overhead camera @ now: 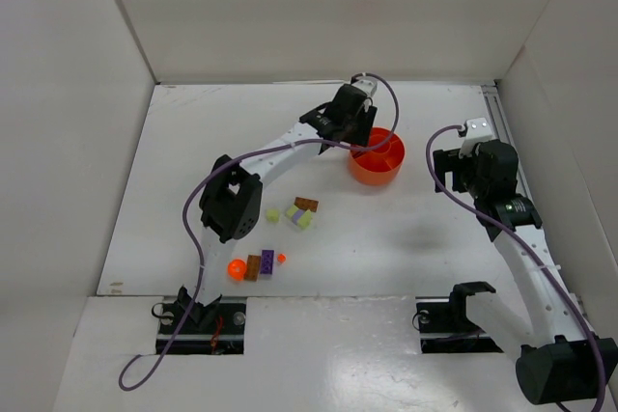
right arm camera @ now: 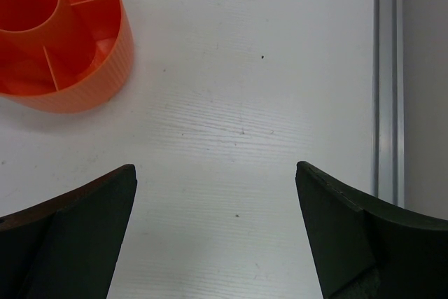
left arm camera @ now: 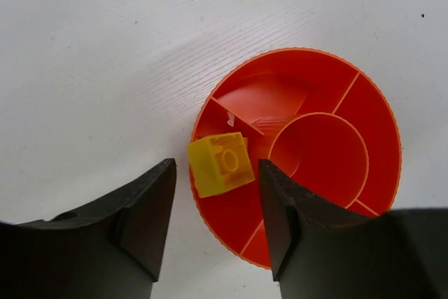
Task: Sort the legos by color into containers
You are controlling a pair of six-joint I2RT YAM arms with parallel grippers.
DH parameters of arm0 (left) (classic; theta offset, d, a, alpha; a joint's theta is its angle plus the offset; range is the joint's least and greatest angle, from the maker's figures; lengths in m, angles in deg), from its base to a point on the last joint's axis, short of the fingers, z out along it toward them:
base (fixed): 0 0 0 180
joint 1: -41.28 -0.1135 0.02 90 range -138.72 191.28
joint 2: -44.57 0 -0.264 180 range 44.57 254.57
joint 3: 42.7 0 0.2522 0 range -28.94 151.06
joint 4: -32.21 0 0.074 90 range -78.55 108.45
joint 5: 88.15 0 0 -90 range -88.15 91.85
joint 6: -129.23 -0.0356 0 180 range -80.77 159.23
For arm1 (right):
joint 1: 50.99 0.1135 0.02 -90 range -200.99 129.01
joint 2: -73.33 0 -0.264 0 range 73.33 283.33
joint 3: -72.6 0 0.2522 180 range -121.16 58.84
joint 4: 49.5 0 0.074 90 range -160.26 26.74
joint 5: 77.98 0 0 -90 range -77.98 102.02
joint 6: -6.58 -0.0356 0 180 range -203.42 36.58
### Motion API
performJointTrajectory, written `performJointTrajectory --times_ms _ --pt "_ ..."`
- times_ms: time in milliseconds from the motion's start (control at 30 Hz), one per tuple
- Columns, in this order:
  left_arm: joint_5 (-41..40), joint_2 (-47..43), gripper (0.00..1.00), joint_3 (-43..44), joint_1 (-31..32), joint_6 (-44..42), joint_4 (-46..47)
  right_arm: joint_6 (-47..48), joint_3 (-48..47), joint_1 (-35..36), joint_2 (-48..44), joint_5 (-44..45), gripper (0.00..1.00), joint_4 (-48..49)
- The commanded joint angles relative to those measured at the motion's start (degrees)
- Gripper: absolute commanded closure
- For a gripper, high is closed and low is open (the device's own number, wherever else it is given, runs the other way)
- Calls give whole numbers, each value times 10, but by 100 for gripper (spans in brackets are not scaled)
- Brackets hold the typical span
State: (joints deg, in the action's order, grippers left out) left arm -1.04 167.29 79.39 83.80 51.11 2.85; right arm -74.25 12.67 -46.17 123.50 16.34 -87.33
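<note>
Hovering left gripper (left arm camera: 215, 176) | yellow brick (left arm camera: 221, 163) at dish (left arm camera: 372, 120) rim | contact unclear

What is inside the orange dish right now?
One yellow brick, tilted at the rim of an outer compartment of the orange dish. The centre hub and other visible compartments look empty. The left hand hides part of the dish's edge.
</note>
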Motion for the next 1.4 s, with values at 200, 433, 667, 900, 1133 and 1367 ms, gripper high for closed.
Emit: performJointTrajectory --times_ms 200,433,667,900,1133,1367 --pt "40 -49 47 -16 -1 -11 24 0 -13 -3 -16 3 0 -2" --pt "45 -125 27 -78 -6 -11 37 23 -13 -3 -21 -42 0 9" --pt "9 -327 0 -288 -29 52 73 58 -8 25 -32 -146 0 48" --pt "-72 -526 0 -510 -41 237 8 85 -35 265 49 -91 0 58" --pt "-128 -701 0 -629 -46 382 -84 28 -18 421 163 -86 0 176" --pt "-156 -760 0 -661 -52 436 -152 -17 -32 508 251 -22 3 186"
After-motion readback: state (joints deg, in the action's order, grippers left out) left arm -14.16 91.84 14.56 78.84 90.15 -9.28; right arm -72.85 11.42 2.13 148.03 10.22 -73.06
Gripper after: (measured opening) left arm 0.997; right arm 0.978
